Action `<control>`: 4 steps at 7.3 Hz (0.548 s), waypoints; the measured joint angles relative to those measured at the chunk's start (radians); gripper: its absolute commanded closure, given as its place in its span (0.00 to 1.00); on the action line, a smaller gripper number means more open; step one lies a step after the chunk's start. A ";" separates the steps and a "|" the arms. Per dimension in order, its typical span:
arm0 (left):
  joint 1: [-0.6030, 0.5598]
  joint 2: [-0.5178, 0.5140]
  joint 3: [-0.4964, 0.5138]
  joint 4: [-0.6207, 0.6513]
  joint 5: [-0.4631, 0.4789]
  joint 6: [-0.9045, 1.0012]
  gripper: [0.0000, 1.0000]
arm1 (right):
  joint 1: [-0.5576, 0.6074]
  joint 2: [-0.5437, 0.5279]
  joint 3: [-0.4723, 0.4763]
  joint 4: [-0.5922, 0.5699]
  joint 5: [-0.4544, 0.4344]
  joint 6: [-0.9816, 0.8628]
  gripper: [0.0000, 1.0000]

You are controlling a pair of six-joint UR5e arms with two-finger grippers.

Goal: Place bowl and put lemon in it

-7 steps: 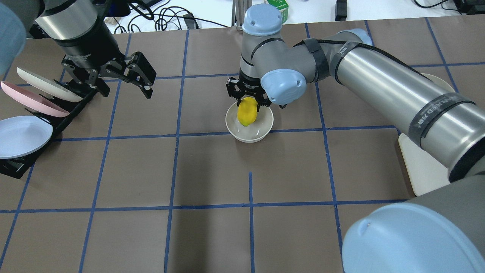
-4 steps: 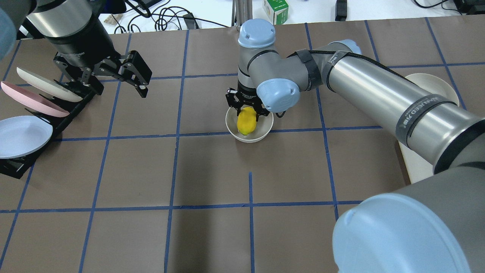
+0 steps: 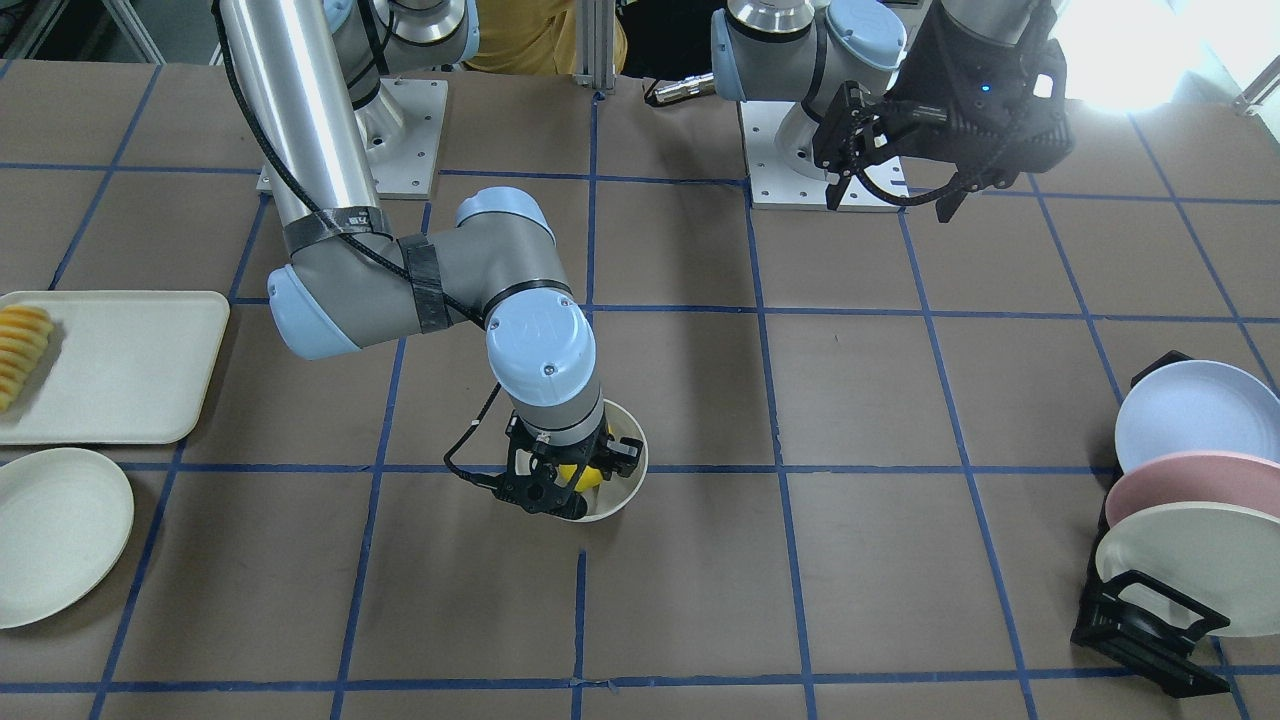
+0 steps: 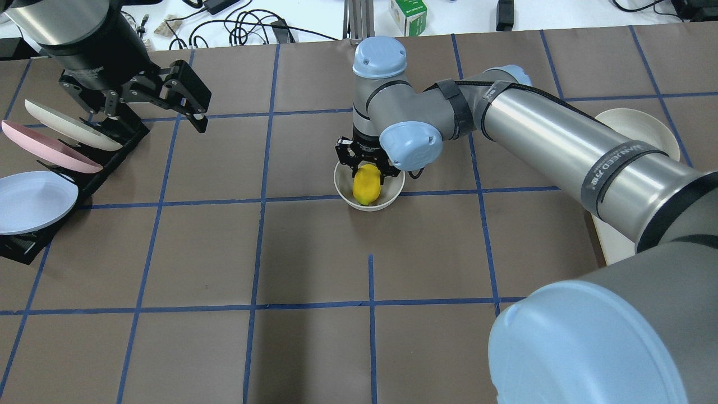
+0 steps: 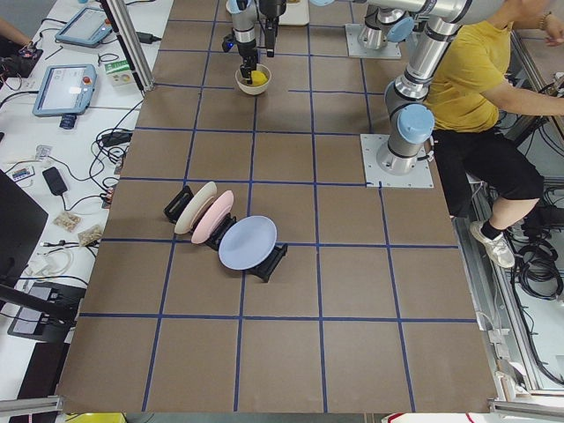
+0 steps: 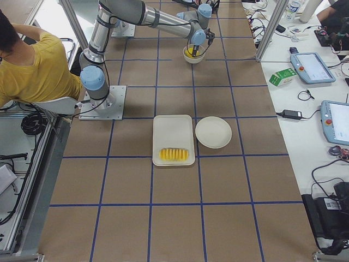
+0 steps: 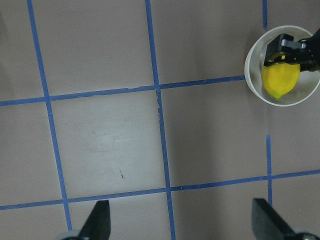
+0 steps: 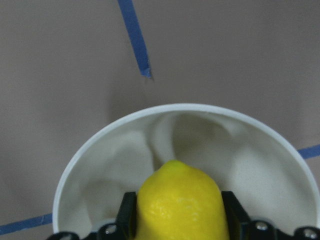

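Note:
The off-white bowl [image 4: 394, 193] stands on the table near its middle. My right gripper [image 4: 366, 166] is down inside the bowl, shut on the yellow lemon [image 4: 367, 187]. In the right wrist view the lemon [image 8: 181, 200] sits between both fingers [image 8: 127, 220] just above the bowl's floor, inside the rim [image 8: 100, 145]. The front view shows the bowl [image 3: 632, 478], the lemon [image 3: 588, 476] and my right gripper [image 3: 556, 487]. My left gripper [image 4: 148, 115] is open and empty, raised beside the plate rack. From there its wrist view shows the bowl [image 7: 254, 85] with the lemon [image 7: 281, 81].
A black rack with several plates [image 4: 50, 143] stands on the table's left side, at the right in the front view [image 3: 1185, 500]. A cream tray [image 3: 120, 370] with sliced orange-yellow food and a flat off-white plate [image 3: 55, 530] lie on my right side. A person in yellow sits behind the robot.
My right gripper has gone down with the lemon, deeper into the bowl. My left arm has risen a little.

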State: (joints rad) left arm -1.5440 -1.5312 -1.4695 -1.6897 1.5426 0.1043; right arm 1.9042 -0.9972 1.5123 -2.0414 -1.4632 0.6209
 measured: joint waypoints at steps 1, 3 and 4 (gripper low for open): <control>0.000 0.001 0.001 0.004 0.001 0.000 0.00 | 0.000 0.000 0.000 0.000 -0.001 -0.002 0.01; 0.001 0.002 -0.001 0.007 0.001 0.000 0.00 | -0.002 -0.009 0.000 0.003 -0.004 -0.006 0.00; 0.001 0.002 -0.004 0.008 0.001 0.000 0.00 | -0.007 -0.032 -0.002 0.009 -0.006 -0.007 0.00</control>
State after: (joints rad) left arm -1.5432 -1.5294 -1.4733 -1.6822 1.5432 0.1039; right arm 1.8973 -1.0289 1.5102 -2.0327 -1.4690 0.6140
